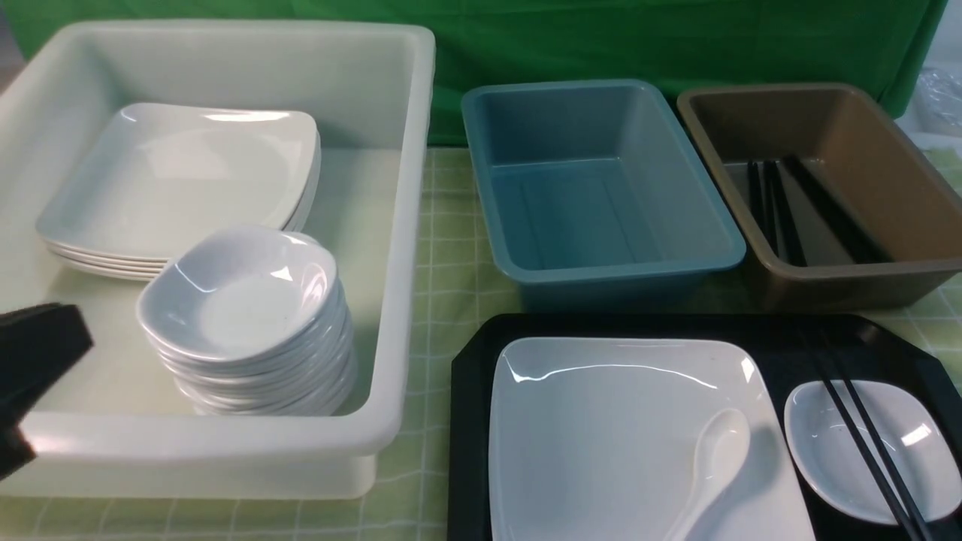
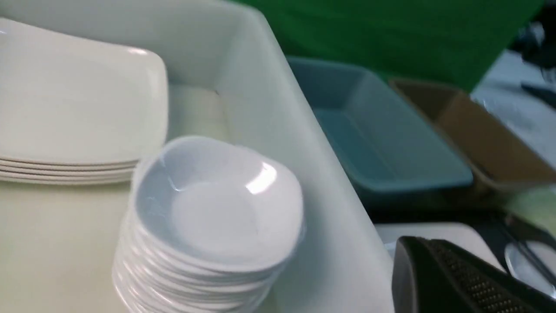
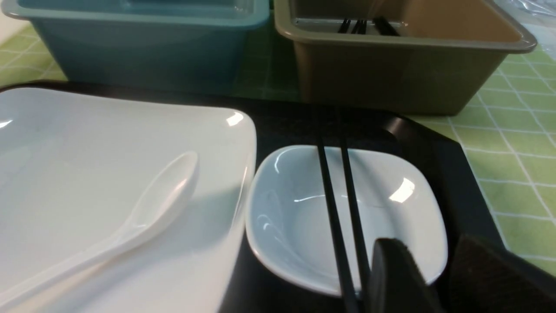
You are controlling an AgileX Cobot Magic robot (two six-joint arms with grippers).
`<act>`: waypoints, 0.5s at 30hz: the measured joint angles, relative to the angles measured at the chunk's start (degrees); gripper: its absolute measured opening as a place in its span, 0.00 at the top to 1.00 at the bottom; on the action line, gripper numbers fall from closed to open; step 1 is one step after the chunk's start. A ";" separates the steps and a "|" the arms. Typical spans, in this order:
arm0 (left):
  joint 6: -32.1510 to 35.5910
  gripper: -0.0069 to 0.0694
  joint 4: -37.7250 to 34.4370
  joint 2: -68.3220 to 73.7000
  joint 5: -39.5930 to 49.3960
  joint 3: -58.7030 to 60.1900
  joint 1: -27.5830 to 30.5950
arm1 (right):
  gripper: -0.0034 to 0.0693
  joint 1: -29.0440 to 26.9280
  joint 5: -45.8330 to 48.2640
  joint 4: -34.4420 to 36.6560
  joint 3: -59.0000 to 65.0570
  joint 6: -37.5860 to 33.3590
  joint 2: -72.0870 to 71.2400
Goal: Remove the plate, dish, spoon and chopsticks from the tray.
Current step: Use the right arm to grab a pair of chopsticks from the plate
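Note:
The black tray (image 1: 470, 376) lies at the front right. The large white plate (image 1: 601, 436) sits on it, and the white spoon (image 1: 718, 458) rests on the plate's right part. Right of the plate stands the small dish (image 1: 834, 443), with the black chopsticks (image 1: 864, 443) laid across it. In the right wrist view my right gripper (image 3: 432, 243) is open. It hovers short of the dish's (image 3: 295, 217) near rim, with neither finger over the dish. My left gripper (image 1: 41, 353) is shut and empty over the white tub's front left.
The deep white tub (image 1: 406, 225) on the left holds a stack of plates (image 1: 180, 180) and a stack of small dishes (image 1: 240, 300). Behind the tray stand an empty teal bin (image 1: 481, 150) and a brown bin (image 1: 864, 143) holding black chopsticks (image 1: 774, 203).

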 joint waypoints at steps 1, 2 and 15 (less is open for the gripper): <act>1.70 0.90 0.12 3.35 0.82 -1.48 -2.88 | 0.63 0.00 0.00 0.00 0.00 0.00 0.00; 1.94 0.90 0.12 3.89 1.06 -2.02 -3.41 | 0.63 0.00 -0.06 0.00 0.00 0.00 0.00; 6.42 0.90 4.22 18.47 -2.37 -6.76 -25.63 | 0.64 0.12 -15.23 13.04 -0.15 27.15 0.00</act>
